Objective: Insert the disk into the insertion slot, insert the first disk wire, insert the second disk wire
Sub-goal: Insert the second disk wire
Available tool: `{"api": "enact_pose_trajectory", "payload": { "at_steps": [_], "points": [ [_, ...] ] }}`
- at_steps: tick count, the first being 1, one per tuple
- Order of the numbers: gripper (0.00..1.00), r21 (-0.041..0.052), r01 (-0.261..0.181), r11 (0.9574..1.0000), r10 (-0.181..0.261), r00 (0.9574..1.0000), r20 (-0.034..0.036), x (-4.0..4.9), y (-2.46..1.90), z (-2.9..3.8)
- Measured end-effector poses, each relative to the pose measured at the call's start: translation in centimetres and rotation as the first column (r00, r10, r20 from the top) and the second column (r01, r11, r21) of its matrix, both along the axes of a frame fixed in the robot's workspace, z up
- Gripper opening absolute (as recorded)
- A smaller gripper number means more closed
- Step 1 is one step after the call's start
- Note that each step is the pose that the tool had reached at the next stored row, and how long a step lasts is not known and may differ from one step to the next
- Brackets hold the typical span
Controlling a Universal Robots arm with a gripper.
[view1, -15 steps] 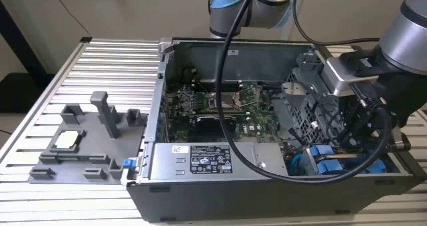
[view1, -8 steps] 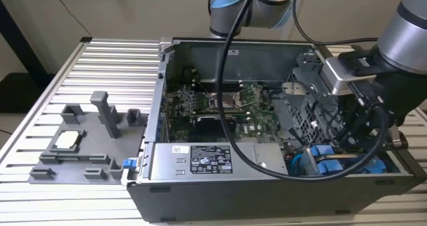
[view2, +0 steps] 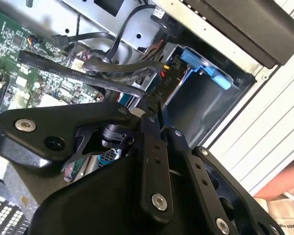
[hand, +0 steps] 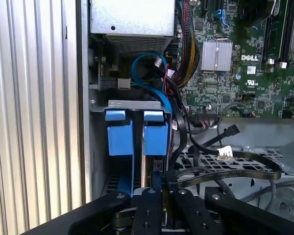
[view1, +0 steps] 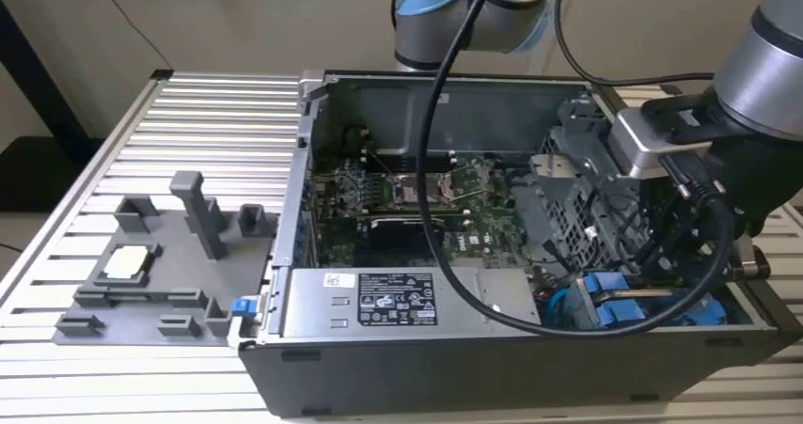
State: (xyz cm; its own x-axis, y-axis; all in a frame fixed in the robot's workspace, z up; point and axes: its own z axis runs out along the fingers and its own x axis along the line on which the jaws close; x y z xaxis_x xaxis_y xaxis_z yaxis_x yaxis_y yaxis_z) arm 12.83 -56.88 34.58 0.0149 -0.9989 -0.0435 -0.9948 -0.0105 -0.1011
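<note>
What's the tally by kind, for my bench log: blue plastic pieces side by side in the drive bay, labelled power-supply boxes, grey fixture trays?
Blue plastic pieces in the drive bay: 2
Power-supply box: 1
Grey fixture tray: 1
Total: 4

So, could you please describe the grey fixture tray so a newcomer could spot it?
Find the open computer case on the slatted table. The fixture tray lies to the exterior view's left of it: grey plastic with upright posts, unlike the sheet-metal case.
</note>
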Motion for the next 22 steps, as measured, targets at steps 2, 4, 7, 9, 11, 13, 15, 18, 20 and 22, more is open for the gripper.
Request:
{"api": "enact_pose_trajectory", "payload": {
  "at_steps": [2,4,7,9,11,13,15,18,20,22],
  "points": [
    [0.16,0.0001,0.008,1.0,-0.008,1.0,0.0,0.0,0.0,-0.09],
    [0.16,0.0,0.009,1.0,-0.009,1.0,0.0,0.01,-0.01,-0.12],
    [0.16,0.0,0.009,1.0,-0.009,1.0,-0.0001,0.01,0.0,-0.16],
    [0.16,-0.0001,0.009,1.0,-0.009,1.0,-0.0001,0.01,0.0,-0.17],
    [0.16,-0.001,0.009,1.0,-0.009,1.0,-0.0001,0.0,-0.01,-0.17],
    [0.16,-0.0023,0.009,1.0,-0.009,1.0,0.0,0.0,-0.06,-0.18],
    [0.16,-0.0041,0.009,0.9999,-0.009,1.0,0.0,-0.01,-0.15,-0.17],
    [0.16,-0.0099,0.009,0.9999,-0.009,1.0,0.0001,-0.01,-0.21,-0.17],
    [0.16,-0.0177,0.009,0.9998,-0.009,1.0,0.0014,-0.03,-0.21,-0.18],
    [0.16,-0.0211,0.009,0.9997,-0.009,0.9999,0.0054,-0.08,-0.21,-0.25]
  ]
}}
